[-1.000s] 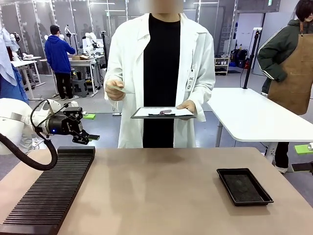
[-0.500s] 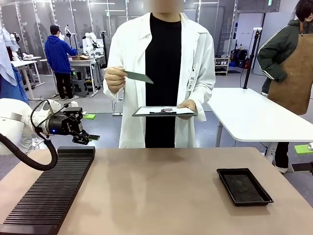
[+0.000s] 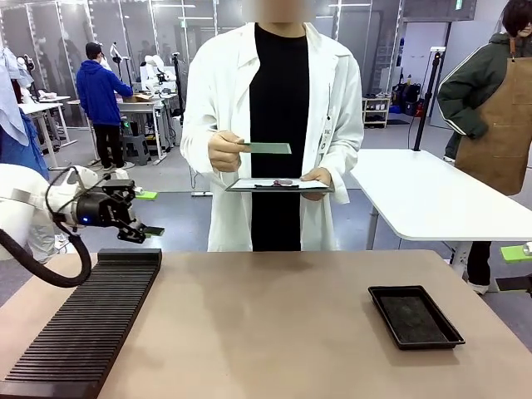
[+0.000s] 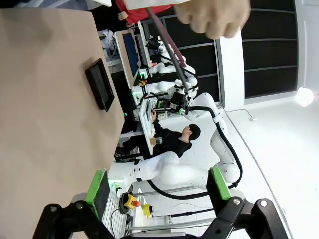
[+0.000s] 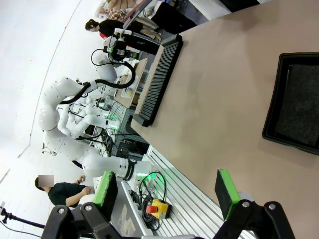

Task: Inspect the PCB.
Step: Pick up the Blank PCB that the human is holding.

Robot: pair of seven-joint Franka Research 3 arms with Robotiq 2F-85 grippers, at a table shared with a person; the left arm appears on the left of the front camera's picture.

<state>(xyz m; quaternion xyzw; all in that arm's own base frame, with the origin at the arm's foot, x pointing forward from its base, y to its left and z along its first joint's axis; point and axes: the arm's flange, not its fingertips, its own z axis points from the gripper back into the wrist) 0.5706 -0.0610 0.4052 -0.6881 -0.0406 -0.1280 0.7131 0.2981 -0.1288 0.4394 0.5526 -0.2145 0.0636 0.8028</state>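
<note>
the person's hand holds the pcb level beyond the far edge of the table. we judge it light, stiff and fragile: pinch a bare edge. our left gripper and right gripper gape wide, empty.

Your left arm comes in at the tabletop's far left corner with the wrist held level. The left gripper points sideways toward the middle, lifted clear of the surface. Its jaws stand wide apart, green pads facing each other. Your right gripper is spread just as wide.
</note>
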